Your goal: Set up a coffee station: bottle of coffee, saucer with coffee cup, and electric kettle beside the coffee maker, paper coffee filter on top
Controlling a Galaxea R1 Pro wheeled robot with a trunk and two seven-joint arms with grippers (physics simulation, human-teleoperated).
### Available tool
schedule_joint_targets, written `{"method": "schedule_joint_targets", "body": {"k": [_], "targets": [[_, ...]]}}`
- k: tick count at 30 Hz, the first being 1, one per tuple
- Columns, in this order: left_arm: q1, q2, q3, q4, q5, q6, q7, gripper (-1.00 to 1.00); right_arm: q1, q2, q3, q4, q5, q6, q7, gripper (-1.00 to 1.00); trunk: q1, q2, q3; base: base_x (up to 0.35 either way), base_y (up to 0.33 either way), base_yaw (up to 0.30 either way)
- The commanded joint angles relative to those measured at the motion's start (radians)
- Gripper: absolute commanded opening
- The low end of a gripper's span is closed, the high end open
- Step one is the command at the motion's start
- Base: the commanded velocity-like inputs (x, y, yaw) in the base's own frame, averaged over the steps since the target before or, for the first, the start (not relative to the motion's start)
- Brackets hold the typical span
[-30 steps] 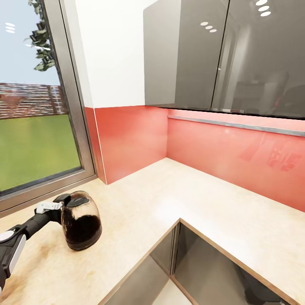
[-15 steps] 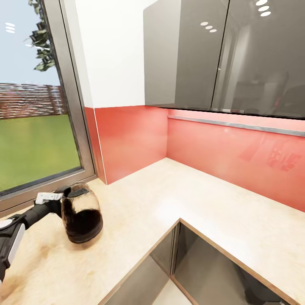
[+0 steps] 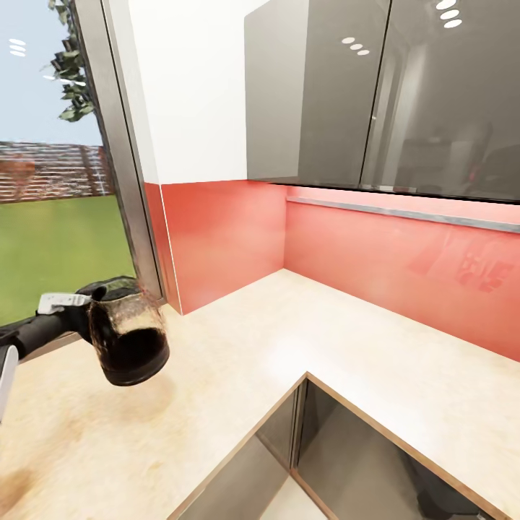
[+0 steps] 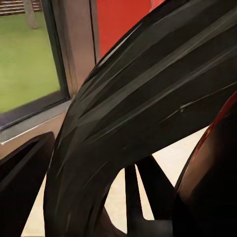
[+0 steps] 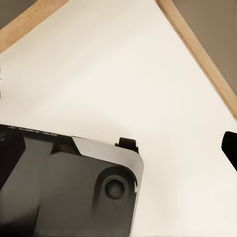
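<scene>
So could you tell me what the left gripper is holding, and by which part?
The left gripper holds the electric kettle by its black handle at the top, lifted clear of the kitchen countertop.

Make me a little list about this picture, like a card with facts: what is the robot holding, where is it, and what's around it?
Held thing: electric kettle, brownish glass with a black base
Holder: left hand, gripping the kettle's black handle
Kettle height: lifted off the kitchen countertop, slightly tilted
Beside it: window with grass outside
Behind the counter: red wall panel
Above: grey wall cupboards
Right hand: state cannot be told
</scene>
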Motion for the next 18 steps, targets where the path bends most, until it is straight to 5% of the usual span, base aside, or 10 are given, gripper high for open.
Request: {"method": "schedule_joint_targets", "body": {"k": [1, 10, 18], "targets": [[0.000, 0.000, 0.006, -0.003, 0.002, 0.010, -0.004, -1.00, -0.001, 0.000, 0.003, 0.000, -0.011, -0.002, 0.004, 1.00, 0.001, -0.002, -0.002, 0.000, 0.000, 0.000], [0.002, -0.002, 0.015, -0.005, -0.001, 0.013, -0.004, -1.00, -0.001, 0.000, -0.004, 0.000, -0.011, -0.002, 0.004, 1.00, 0.001, -0.002, -0.002, -0.006, 0.000, 0.000], [0.002, -0.005, 0.015, -0.005, -0.001, 0.013, -0.003, -1.00, -0.001, 0.000, -0.004, 0.000, -0.012, -0.002, 0.003, 1.00, 0.001, -0.002, -0.002, -0.270, -0.054, 0.001]]}}
